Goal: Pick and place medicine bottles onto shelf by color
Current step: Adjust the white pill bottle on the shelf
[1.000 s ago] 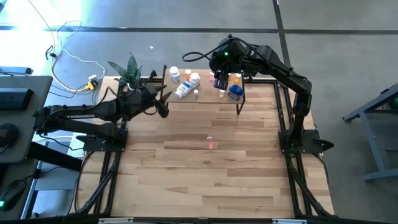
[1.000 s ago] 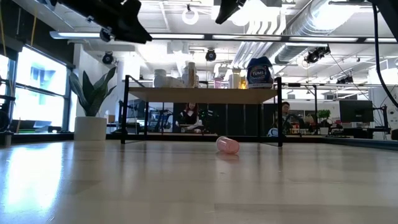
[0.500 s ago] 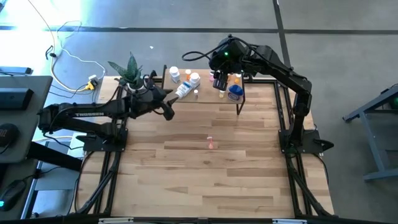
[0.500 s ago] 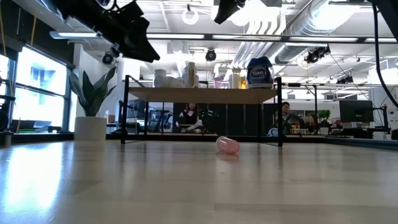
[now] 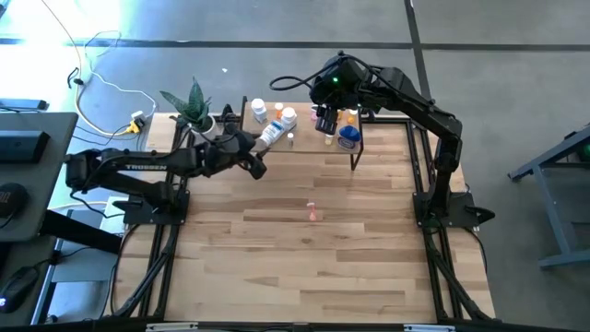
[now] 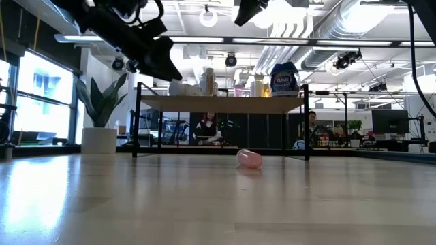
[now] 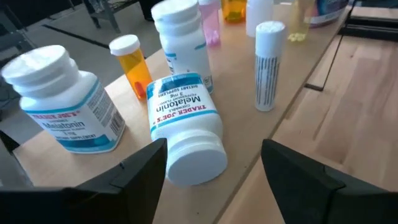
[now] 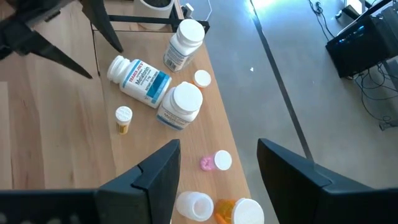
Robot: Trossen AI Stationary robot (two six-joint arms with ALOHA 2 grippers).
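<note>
Since a second ago my left pincer [image 7: 214, 171] has advanced, fingers spread empty around the toppled white melatonin bottle [image 7: 186, 127] at the shelf [image 7: 298, 62] edge; a careless nudge could roll it off.

Left arm stretched low and nearly level across from the left side, left gripper [image 5: 259, 167] with its 2 fingers spread wide apart, holding nothing. Right arm raised and bent over the far edge, right gripper [image 5: 325, 121] pointing down, fingers parted, empty.
</note>
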